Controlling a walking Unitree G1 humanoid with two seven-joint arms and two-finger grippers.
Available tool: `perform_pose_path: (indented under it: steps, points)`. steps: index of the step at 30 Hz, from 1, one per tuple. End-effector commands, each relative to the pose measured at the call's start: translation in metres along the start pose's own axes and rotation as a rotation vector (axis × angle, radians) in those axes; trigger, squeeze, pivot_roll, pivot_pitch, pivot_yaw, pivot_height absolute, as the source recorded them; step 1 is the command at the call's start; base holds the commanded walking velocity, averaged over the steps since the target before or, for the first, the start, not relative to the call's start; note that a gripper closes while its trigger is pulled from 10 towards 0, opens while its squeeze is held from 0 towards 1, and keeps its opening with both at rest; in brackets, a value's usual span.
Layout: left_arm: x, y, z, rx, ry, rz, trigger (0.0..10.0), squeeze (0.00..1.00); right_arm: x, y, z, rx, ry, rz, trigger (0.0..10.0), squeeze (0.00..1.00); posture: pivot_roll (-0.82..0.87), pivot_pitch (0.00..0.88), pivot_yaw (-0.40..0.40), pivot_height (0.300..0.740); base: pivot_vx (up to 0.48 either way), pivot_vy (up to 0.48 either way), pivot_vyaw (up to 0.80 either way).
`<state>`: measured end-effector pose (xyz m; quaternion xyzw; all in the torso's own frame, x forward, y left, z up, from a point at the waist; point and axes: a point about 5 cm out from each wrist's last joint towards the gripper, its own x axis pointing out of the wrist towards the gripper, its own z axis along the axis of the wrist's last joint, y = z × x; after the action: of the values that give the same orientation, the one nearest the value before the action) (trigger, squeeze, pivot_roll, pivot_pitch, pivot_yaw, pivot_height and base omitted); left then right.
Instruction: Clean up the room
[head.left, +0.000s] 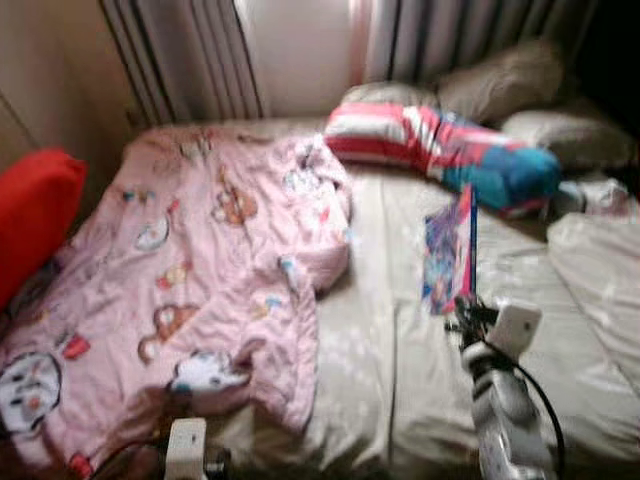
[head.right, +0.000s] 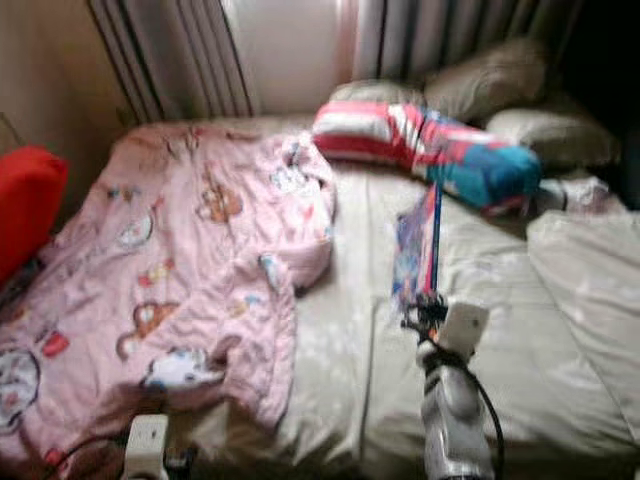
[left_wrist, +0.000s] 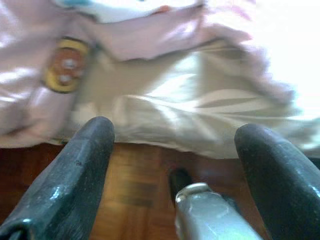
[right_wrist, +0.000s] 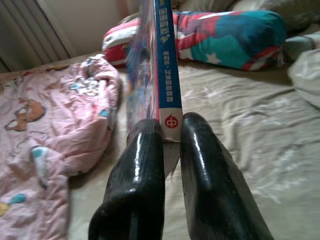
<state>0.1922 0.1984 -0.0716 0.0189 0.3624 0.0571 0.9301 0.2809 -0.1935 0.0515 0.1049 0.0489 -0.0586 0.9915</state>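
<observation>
My right gripper is shut on a thin colourful book with a blue spine, held up on edge above the beige bed sheet. From the head, the book stands over the middle of the bed, just past my right wrist. A pink cartoon-print blanket lies crumpled over the bed's left half. My left gripper is open and low at the bed's near edge, with the sheet's hem and the wooden floor beyond its fingers.
A striped red, white and blue bolster lies across the head of the bed, with beige pillows behind it and a white duvet on the right. A red cushion sits at the left edge. Curtains hang behind.
</observation>
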Motion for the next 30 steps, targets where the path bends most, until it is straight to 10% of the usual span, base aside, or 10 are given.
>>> perform_pose_path:
  steps: [1,30]
  points:
    - [-0.0024,0.0064,-0.0075,0.025,0.032,0.009,10.0,0.0,0.005,0.0092,0.0128,0.002,-0.068,0.027,10.0,0.0,-0.14,0.042,0.04,0.74,0.0,-0.266,0.0]
    - [-0.0031,0.0159,-0.0106,0.023,0.062,0.029,10.0,0.0,0.0048,0.0089,0.0129,-0.013,-0.066,0.009,10.0,0.0,-0.13,0.119,0.044,0.74,0.0,-0.267,0.0]
